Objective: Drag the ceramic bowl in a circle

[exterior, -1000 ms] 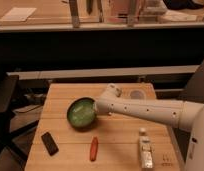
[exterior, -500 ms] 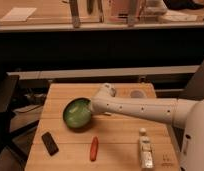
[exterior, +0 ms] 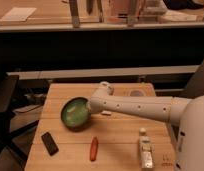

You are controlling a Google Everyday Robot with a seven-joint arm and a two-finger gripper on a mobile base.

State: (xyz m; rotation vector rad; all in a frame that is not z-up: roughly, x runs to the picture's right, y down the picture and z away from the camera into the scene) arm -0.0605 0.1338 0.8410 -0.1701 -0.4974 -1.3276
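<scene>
The ceramic bowl (exterior: 75, 113) is round, green-glazed with a dark rim, and sits tilted on the left-middle of the wooden table (exterior: 120, 137). My white arm reaches in from the right, and the gripper (exterior: 90, 107) is at the bowl's right rim, touching or over its edge. The gripper's tip is hidden behind the wrist and the bowl rim.
A black phone-like object (exterior: 49, 143) lies near the front left corner. A red-orange item (exterior: 94, 148) lies in front of the bowl. A small bottle (exterior: 145, 150) lies at the front right. A white cup (exterior: 136, 93) stands at the back right. A dark chair (exterior: 5, 115) is left of the table.
The arm and the bowl have moved together to the left.
</scene>
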